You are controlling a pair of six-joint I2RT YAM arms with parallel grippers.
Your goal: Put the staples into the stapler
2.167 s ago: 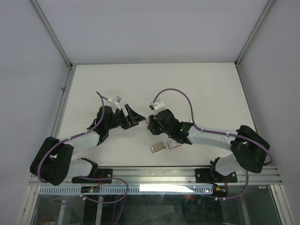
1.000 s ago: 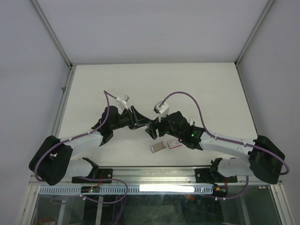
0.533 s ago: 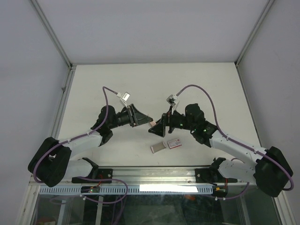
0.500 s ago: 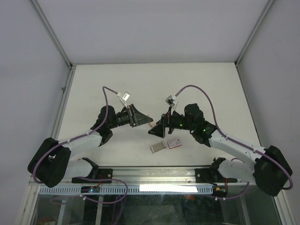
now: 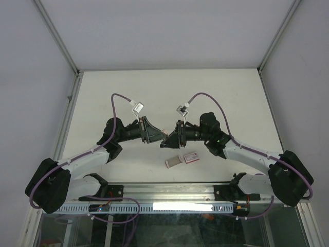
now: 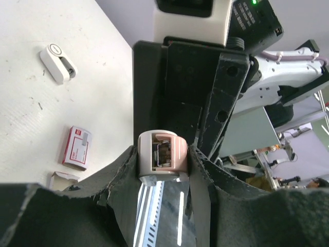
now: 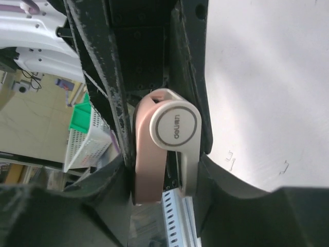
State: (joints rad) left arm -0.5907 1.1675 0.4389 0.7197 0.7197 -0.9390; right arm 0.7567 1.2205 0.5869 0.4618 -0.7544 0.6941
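A small pink-and-white stapler (image 5: 165,135) hangs above the table's middle, between both grippers. In the left wrist view its end (image 6: 159,158) faces the camera, and my left gripper (image 6: 163,165) is shut on it, one finger on each side. In the right wrist view the stapler (image 7: 165,149) shows its side with a round white hinge cap. My right gripper (image 7: 164,157) is shut on it, fingers pressing the pink body and the white arm. The staples themselves do not show. Their red box (image 5: 190,157) and its greyish tray (image 5: 173,161) lie on the table below.
A small white object with a round mark (image 6: 57,63) lies on the table, seen only in the left wrist view. The red box (image 6: 76,147) is also seen there. The metal rail (image 5: 169,193) runs along the near edge by the arm bases.
My right gripper has closed its jaws onto the stapler held by my left gripper. Both arms shifted slightly, bringing the grippers tighter together over the table's middle.
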